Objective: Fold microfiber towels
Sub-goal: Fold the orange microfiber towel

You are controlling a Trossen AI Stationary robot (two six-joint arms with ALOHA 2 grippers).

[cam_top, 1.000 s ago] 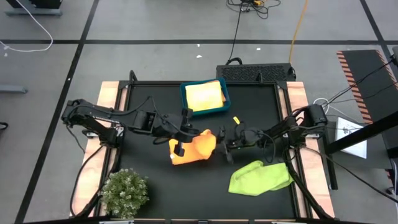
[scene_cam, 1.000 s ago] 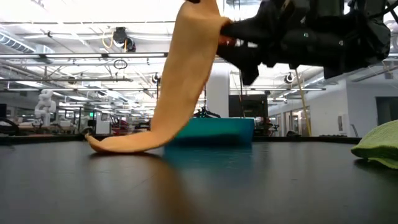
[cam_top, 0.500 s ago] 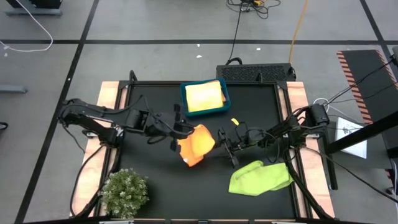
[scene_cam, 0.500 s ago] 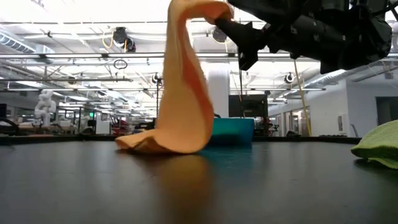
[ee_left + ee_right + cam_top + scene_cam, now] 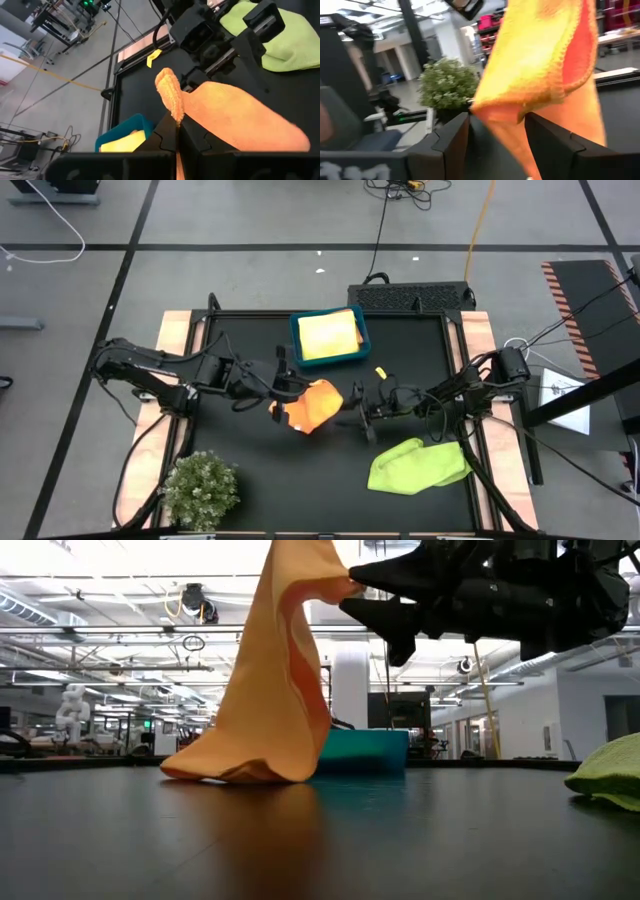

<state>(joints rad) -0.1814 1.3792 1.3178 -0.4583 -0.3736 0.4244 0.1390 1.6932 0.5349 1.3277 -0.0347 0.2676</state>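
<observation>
While left gripper pinches orange towel edge, lifted mid-table, lower hem resting on table, right gripper stands wide beside free corner. Risk: right jaws close on air or bunched cloth; crooked fold.

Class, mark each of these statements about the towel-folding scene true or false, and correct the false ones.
1. The left gripper is shut on the orange towel. True.
2. The orange towel lies flat on the table. False: it hangs lifted, its lower edge on the table.
3. A yellow towel lies in the blue bin. True.
4. The right gripper is shut on the green towel. False: it is open beside the orange towel; the green towel lies untouched.
5. The plant stands inside the bin. False: it stands at the table's corner.
</observation>
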